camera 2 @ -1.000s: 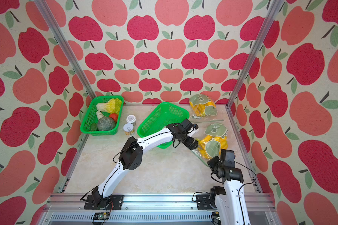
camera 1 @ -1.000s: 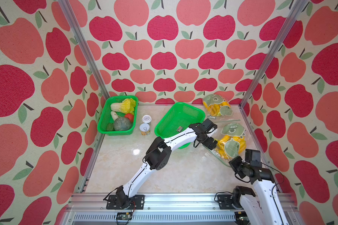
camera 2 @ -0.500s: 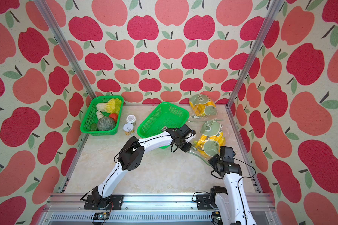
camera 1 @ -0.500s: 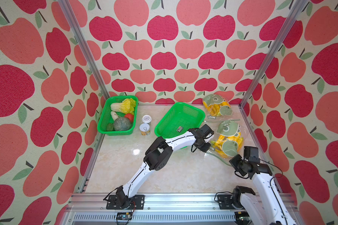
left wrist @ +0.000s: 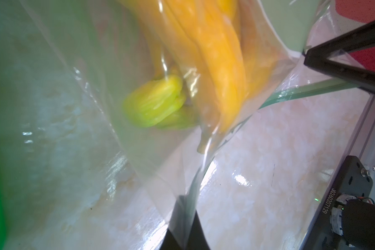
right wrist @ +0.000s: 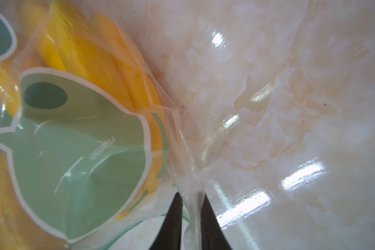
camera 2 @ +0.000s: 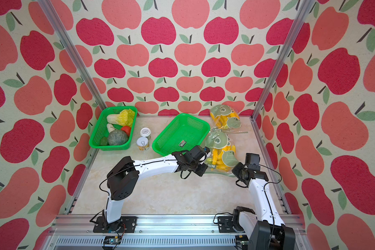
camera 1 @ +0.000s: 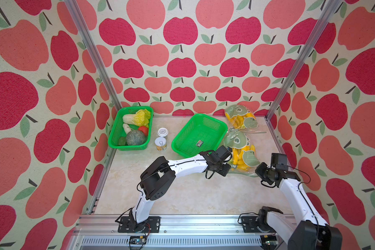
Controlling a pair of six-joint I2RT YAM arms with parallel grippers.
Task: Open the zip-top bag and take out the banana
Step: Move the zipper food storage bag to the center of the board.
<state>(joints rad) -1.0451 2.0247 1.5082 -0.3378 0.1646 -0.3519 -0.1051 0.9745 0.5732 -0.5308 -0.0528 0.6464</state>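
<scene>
The zip-top bag [camera 1: 244, 151] lies at the right side of the counter [camera 1: 193, 194], close to its right edge and just beside the empty green basket [camera 1: 199, 135]. A second bag [camera 1: 240, 119] lies at the back right corner. The banana [camera 1: 237, 159], a yellow bunch, is inside the nearer bag, and the green zip strip [left wrist: 290, 95] runs along the end that faces the front edge.

Both arms are at this front end. The left gripper [left wrist: 187, 216] is closed on a fold of the clear film at the corner toward the basket. The right gripper [right wrist: 189, 198] is at the other corner. Its jaws stand a little apart with the film running between them, and I cannot tell whether they really pinch it.

I think the film is thin, soft and slippery, so it can slide out of a weak grip and it stretches before it gives way. The bunch looks like the only real weight, and it will probably drag the bag along. The best hold is on the two lips just beyond the zip strip, one lip for each gripper. For the banana, the green stem end [left wrist: 154, 106] looks firm and lies toward the mouth, so it seems the better place to grasp.
</scene>
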